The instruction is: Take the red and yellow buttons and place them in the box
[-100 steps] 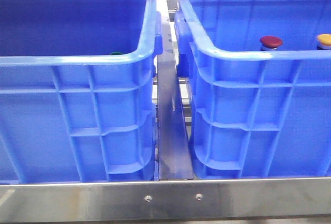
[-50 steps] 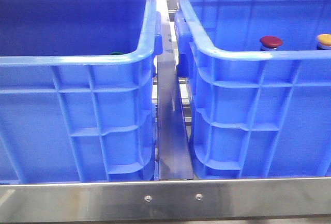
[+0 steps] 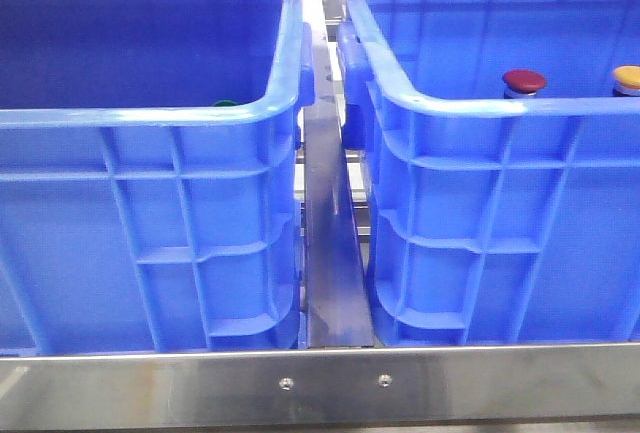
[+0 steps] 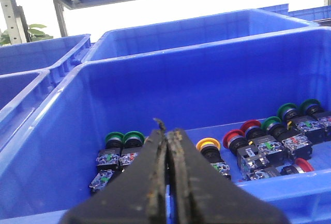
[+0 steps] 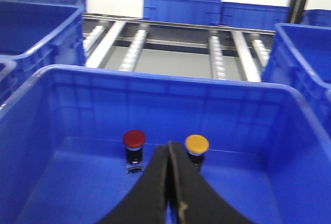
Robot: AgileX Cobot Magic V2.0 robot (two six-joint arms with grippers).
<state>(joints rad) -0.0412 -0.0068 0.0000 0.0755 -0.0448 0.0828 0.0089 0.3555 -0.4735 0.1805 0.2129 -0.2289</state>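
Note:
A dark red button [image 3: 524,81] and a yellow button [image 3: 627,77] stand upright inside the right blue box [image 3: 470,108]; only their caps show over its rim. In the right wrist view the red button [image 5: 134,139] and the yellow button [image 5: 197,144] stand side by side near the box's far wall [image 5: 155,87]. My right gripper [image 5: 170,144] hangs shut and empty just in front of them, its tip between the two. My left gripper [image 4: 166,131] is shut and empty above the near rim of the other blue crate [image 4: 62,131].
The left crate [image 3: 150,118] holds several push buttons with green [image 4: 124,138], yellow [image 4: 208,144] and red [image 4: 234,137] caps along its floor. A green cap [image 3: 224,104] peeks over its front rim. A metal rail [image 3: 330,243] separates the crates. Roller conveyor [image 5: 176,48] lies beyond.

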